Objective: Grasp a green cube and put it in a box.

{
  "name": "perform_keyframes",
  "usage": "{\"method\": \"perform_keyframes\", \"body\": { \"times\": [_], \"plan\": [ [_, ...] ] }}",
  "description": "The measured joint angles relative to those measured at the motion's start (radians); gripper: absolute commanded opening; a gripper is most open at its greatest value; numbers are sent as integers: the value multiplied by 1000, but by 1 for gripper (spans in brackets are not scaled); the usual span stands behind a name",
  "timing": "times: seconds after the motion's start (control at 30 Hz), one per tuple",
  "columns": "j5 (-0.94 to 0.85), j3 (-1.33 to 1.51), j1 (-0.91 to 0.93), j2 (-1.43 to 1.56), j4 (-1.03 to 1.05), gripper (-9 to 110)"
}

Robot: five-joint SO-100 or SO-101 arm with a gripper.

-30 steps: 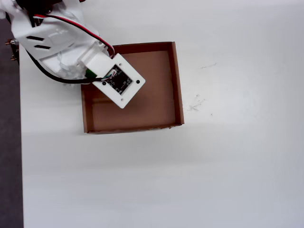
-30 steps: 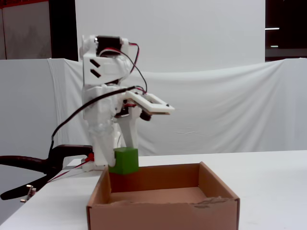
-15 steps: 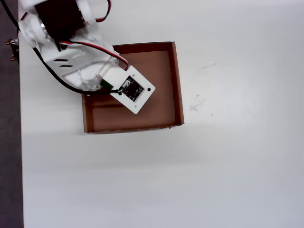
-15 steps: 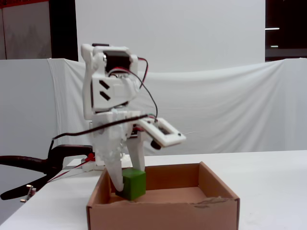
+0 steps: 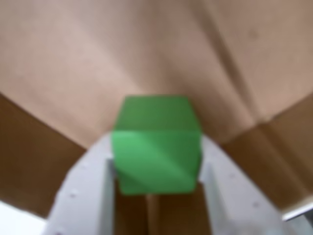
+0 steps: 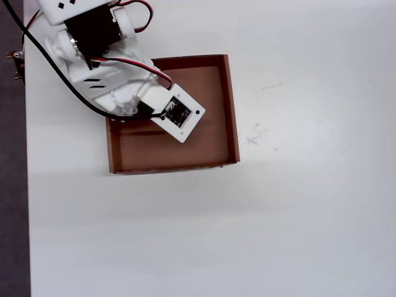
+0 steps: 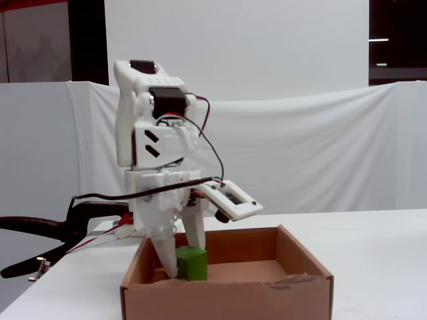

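- The gripper (image 5: 157, 169) is clamping the green cube (image 5: 156, 144) between both fingers, seen in the wrist view.
- In the fixed view, the cube is sitting low inside the box (image 7: 303, 283), toward its 9 o'clock wall.

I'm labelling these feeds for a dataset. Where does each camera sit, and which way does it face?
Wrist view: rides behind the gripper, facing the green cube and the box floor; both fingers show.
Overhead view: above the table, looking straight down; the arm covers the cube.
Fixed view: table level, facing the box's front wall; whole arm shows.
All three share the box.
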Motion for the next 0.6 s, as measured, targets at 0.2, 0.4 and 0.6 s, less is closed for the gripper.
{"method": "perform_keyframes", "body": {
  "times": [0.2, 0.4, 0.6],
  "plan": [
    [2, 8, -2, 2, -9, 16],
    [2, 35, -2, 5, -21, 23],
    [5, 38, 17, 92, 2, 24]
  ]
}}
